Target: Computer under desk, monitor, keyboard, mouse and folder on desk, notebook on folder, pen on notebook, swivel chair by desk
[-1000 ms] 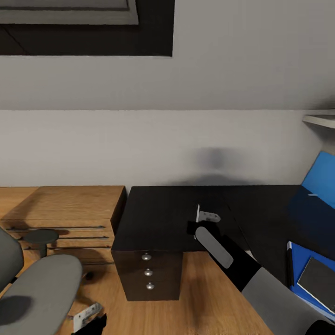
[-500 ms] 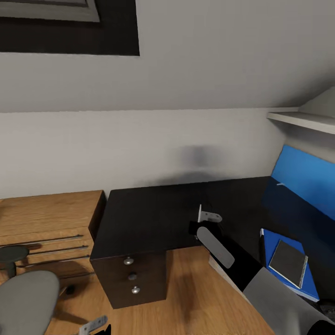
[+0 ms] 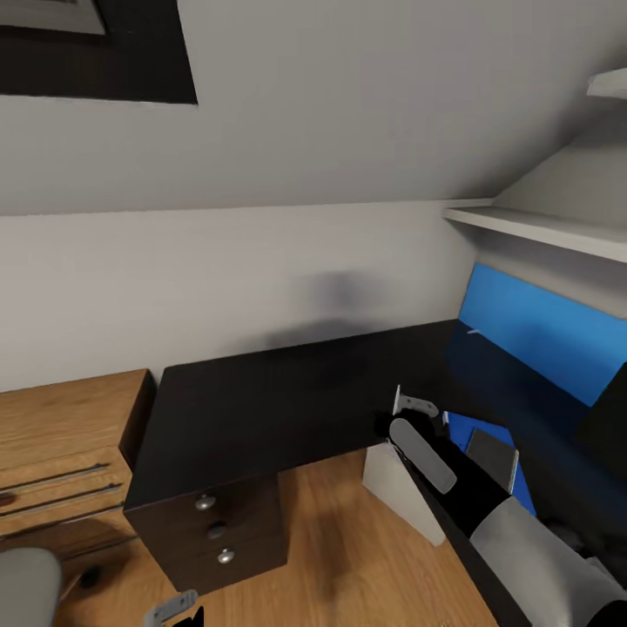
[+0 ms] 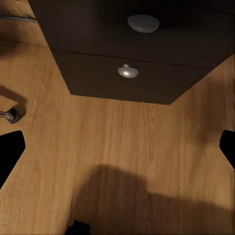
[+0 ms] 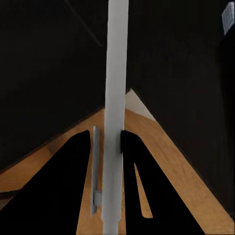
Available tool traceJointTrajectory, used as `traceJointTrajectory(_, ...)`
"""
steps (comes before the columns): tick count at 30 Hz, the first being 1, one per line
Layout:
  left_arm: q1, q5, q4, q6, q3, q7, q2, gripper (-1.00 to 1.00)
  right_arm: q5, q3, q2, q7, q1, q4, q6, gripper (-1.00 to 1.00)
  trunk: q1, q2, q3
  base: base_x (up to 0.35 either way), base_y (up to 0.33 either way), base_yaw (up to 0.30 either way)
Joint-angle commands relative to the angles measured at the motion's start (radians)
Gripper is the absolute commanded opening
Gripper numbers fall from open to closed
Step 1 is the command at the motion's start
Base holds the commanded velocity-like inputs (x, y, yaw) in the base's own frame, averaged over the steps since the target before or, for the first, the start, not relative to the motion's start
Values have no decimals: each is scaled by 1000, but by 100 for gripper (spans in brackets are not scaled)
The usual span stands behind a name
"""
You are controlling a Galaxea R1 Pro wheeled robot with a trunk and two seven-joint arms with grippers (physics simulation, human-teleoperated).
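Observation:
My right gripper (image 3: 407,406) hangs over the inner corner of the black desk (image 3: 261,409), shut on the thin white pen (image 5: 116,73), which stands upright between its fingers (image 5: 128,139). Just right of it on the desk lies the blue folder (image 3: 461,428) with the grey notebook (image 3: 493,458) on top. The pale computer (image 3: 396,490) stands on the floor under the desk edge. Low over the wooden floor in front of the desk drawers (image 4: 128,72), my left gripper (image 3: 174,607) is open and holds nothing. A corner of the swivel chair's grey seat (image 3: 24,588) shows at the lower left.
A light wooden drawer cabinet (image 3: 61,435) stands left of the desk. A blue wall panel (image 3: 540,331) lines the wall behind the desk's right wing, with a white shelf (image 3: 540,228) above it. A dark shape (image 3: 611,418) rises at the right edge.
The camera has turned to the right, so the desk, cabinet and chair slide left and the right wing of the desk comes into view. My right gripper keeps its hold on the pen.

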Motion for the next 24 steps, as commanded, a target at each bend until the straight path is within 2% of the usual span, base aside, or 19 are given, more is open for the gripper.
traceJointTrajectory(1, -1, 10, -1, -6, -8, 9, 2, 100, -5, -7, -2, -6, -2, 3, 5, -100, 0, -1, -1, 0, 0, -292)
traceJointTrajectory(3, -1, 10, -1, -6, -8, 9, 2, 100, -4, -32, -4, -4, -2, 19, 7, -100, 0, -1, 0, 0, 0, -292)
traceJointTrajectory(8, -1, 10, -1, -6, -7, 9, 1, 100, -3, -65, -9, 8, -2, 62, 9, -100, 0, -1, 3, 0, 0, -292)
traceJointTrajectory(12, -1, 10, -1, -6, -7, 9, 1, 100, -1, -80, -31, 35, -3, 102, 10, -100, 0, -1, 6, 0, 0, -292)
traceJointTrajectory(18, -1, 10, -1, -6, -7, 9, 1, 100, 1, -88, -72, 118, -5, 161, 10, -100, 0, -1, 10, 0, 0, -291)
traceJointTrajectory(24, -1, 11, -1, -6, -7, 9, 0, 100, 2, -90, -87, 153, -7, 218, 10, -100, 0, -1, 14, 0, 0, -289)
